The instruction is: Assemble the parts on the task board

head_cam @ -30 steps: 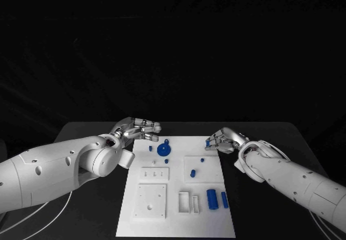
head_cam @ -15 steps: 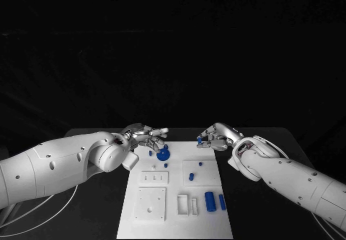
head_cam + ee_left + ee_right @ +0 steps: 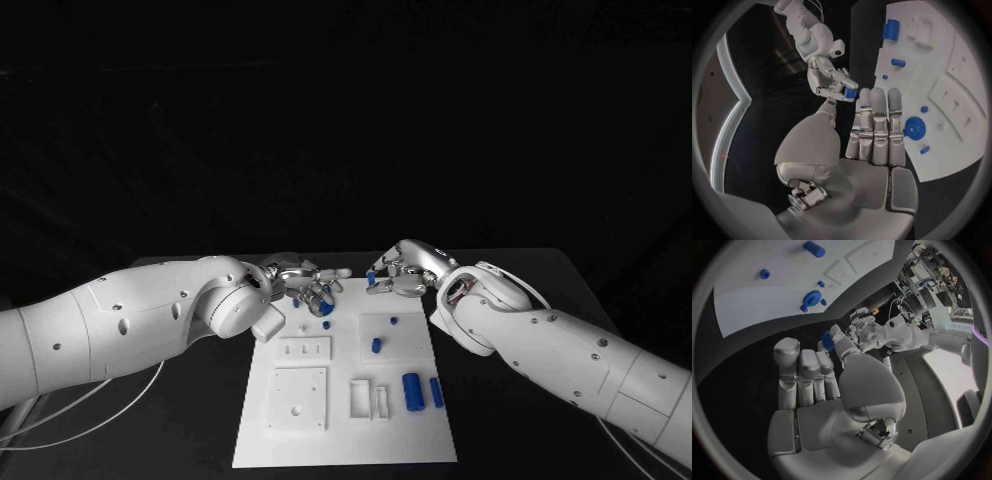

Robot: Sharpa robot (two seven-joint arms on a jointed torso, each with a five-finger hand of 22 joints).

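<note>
On the task board (image 3: 346, 420), blue parts (image 3: 414, 389), perhaps some in slots.

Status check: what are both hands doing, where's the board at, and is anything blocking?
Right hand pinching a small blue part over the task board's far edge. Left hand empty, fingers straight, beside the blue disc. Nothing in the way.
</note>
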